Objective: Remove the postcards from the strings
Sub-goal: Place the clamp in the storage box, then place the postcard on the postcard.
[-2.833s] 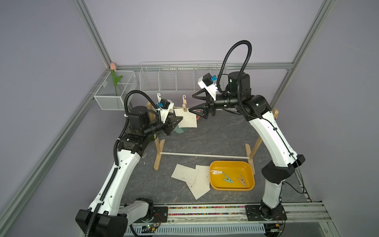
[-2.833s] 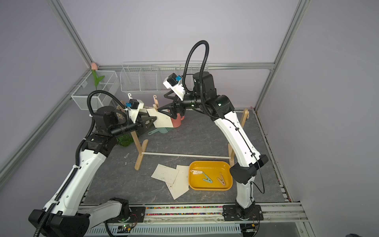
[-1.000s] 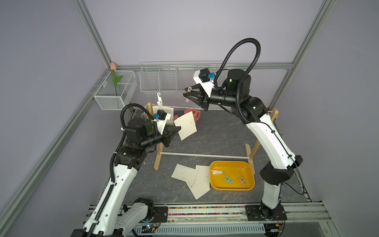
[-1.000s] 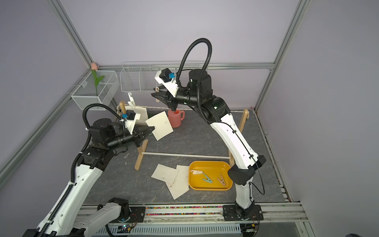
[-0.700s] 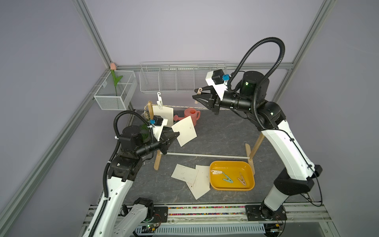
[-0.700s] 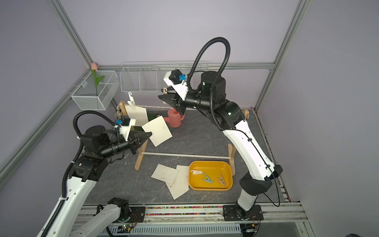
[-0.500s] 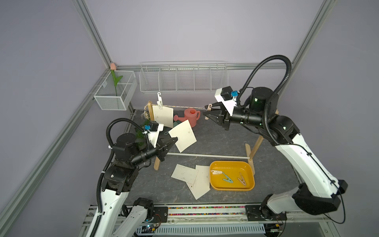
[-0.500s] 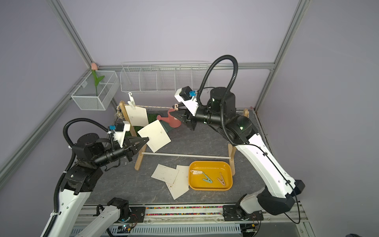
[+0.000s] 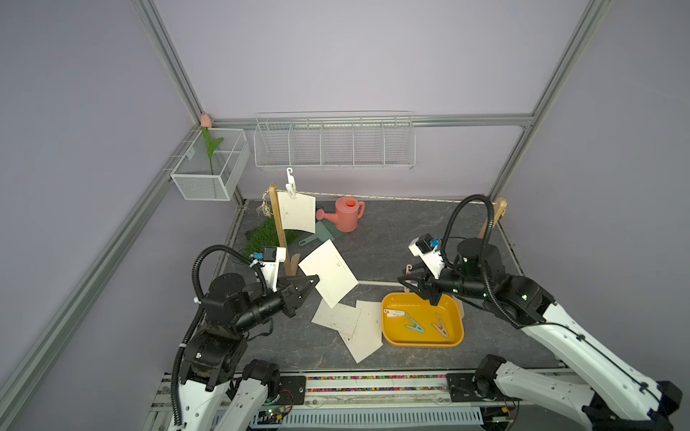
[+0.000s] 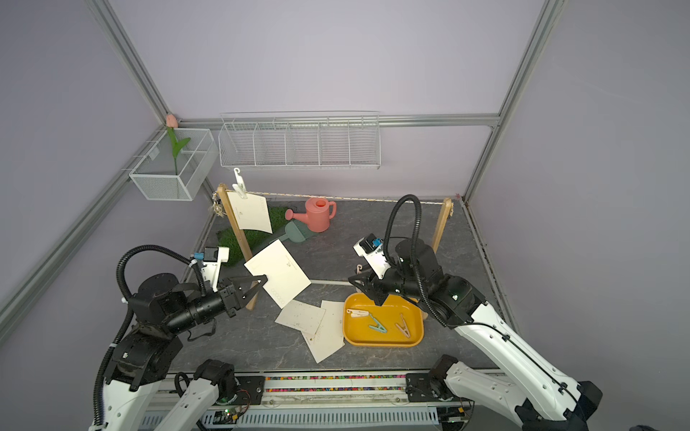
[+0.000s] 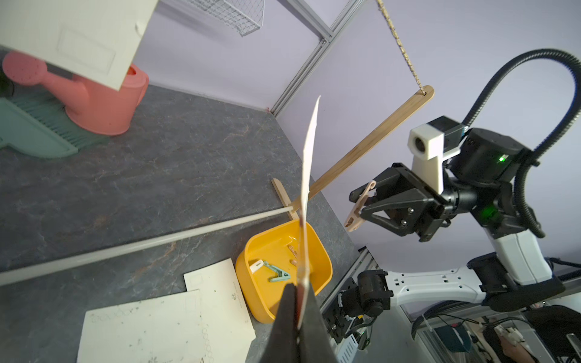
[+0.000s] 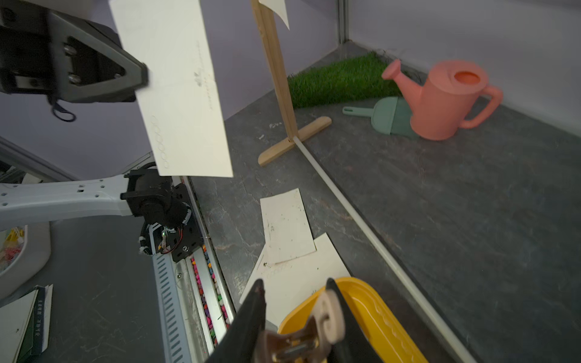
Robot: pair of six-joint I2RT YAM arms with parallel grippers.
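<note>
Postcards (image 9: 297,212) (image 9: 328,278) (image 9: 336,317) (image 9: 367,336): 1 on string (image 9: 392,197) | 1 clamped in left gripper (image 9: 316,280) | 2 on table (image 9: 392,253) | right gripper (image 9: 416,289) clamps peg (image 11: 358,206)

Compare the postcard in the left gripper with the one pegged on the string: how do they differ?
Support: the held card is off the string, pinched at one edge by the left gripper. The hung card is fixed to the string by a white peg.
Pose: the held card is tilted, with one corner pointing down. The hung card hangs upright, its top edge along the string.
Shared: both are cream-white rectangles with faint small print.
</note>
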